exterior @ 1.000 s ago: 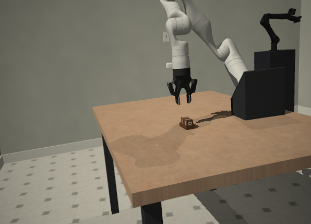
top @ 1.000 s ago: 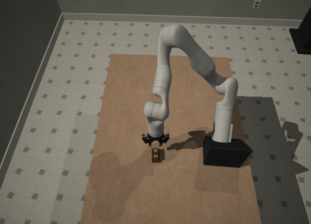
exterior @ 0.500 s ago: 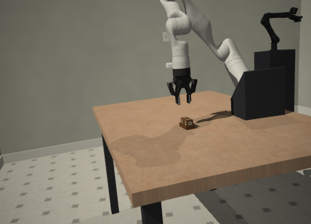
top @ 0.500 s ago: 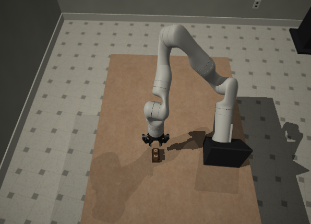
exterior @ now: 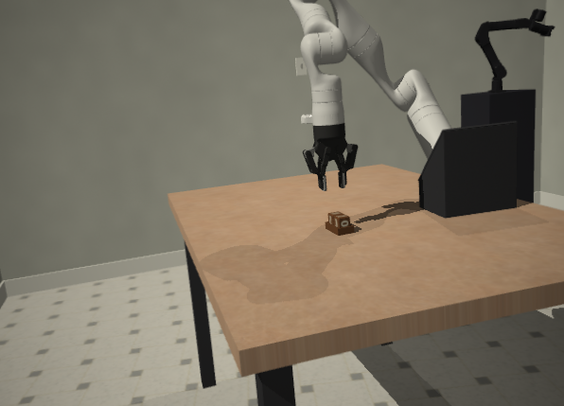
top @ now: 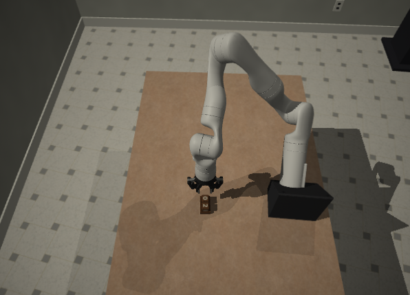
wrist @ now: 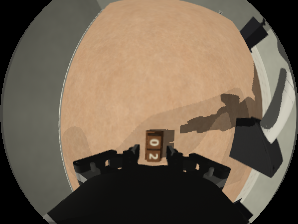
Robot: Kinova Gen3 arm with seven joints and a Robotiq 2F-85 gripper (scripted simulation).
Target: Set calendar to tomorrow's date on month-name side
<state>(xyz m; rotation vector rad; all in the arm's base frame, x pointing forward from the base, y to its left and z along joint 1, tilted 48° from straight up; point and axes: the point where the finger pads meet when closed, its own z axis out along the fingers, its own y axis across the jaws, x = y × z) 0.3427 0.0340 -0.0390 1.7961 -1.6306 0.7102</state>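
Note:
The small brown calendar tray [top: 205,205] sits flat near the middle of the table, with two cubes side by side in it. The upward faces read 0 [top: 205,198] and 2 [top: 205,205]. The calendar also shows in the exterior view [exterior: 339,223] and in the wrist view [wrist: 153,145]. The side with the month's name is too small to read. My gripper [exterior: 332,183] points straight down and hangs well above the table, a little behind the calendar. Its fingers stand about half open with nothing between them. It shows in the top view too [top: 205,184].
The arm's black base box [top: 297,200] stands on the table to the right of the calendar. A black stand with a dark arm [exterior: 502,53] is behind the table at the far right. The table's left edge [exterior: 189,238] is well away from the calendar.

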